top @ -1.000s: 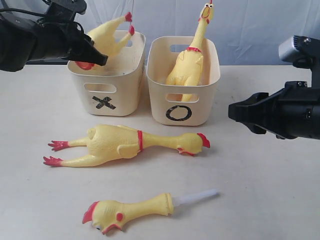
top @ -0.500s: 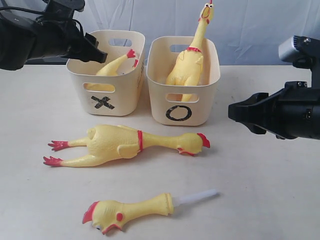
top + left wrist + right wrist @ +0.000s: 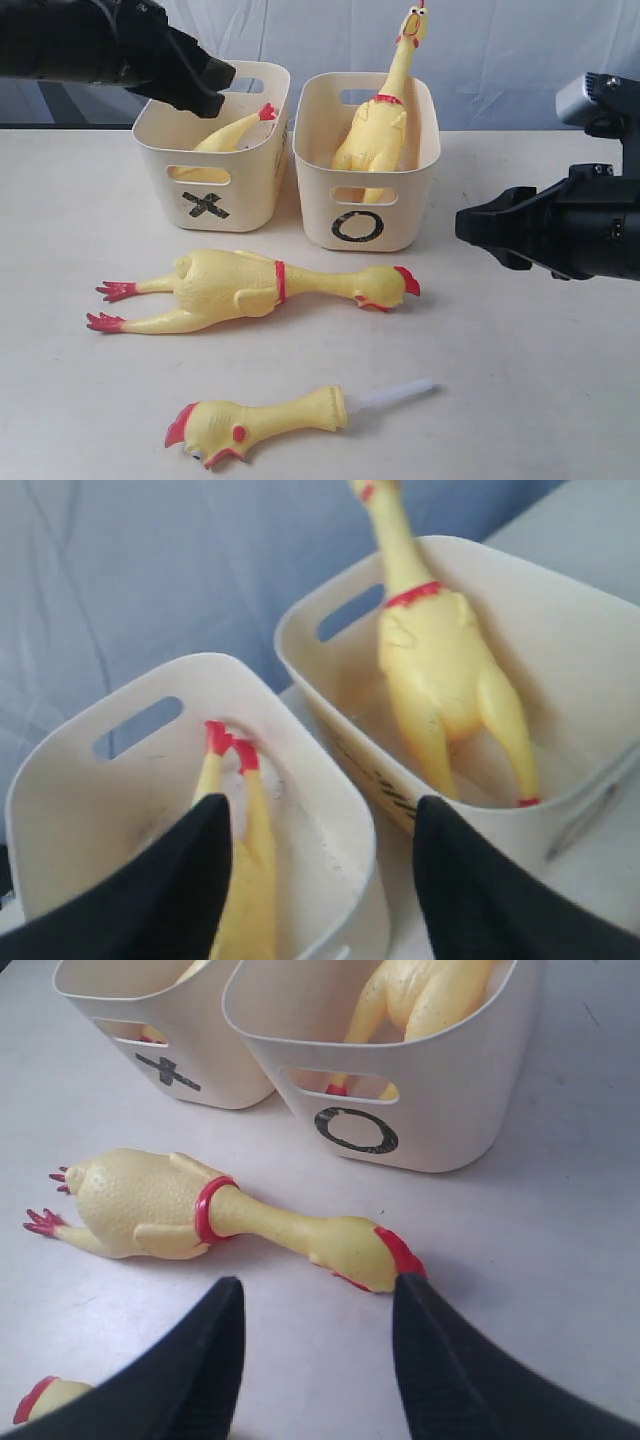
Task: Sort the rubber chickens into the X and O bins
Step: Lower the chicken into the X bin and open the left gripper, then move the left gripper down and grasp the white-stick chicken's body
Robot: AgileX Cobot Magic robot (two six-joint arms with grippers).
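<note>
The left gripper (image 3: 212, 86) has swung over from the left side of the X bin (image 3: 250, 190) and now hangs above its back rim. The chicken (image 3: 235, 132) it carried a second ago has dropped and lies low inside that bin, its red feet up by the right wall. In the left wrist view the fingers stand spread with nothing between them, so the gripper is released. Just beside the X bin, the O bin (image 3: 410, 210) holds a second chicken (image 3: 375, 130) standing upright, its head well above the rim. In front of the bins a whole chicken (image 3: 235, 285) lies on the table (image 3: 540, 380), feet to the left. Nearer the camera lies the head-and-neck piece (image 3: 270, 415) with its white tube (image 3: 395, 393). At far right, the right gripper (image 3: 466, 226) hovers above the table, fingers parted and empty.
</note>
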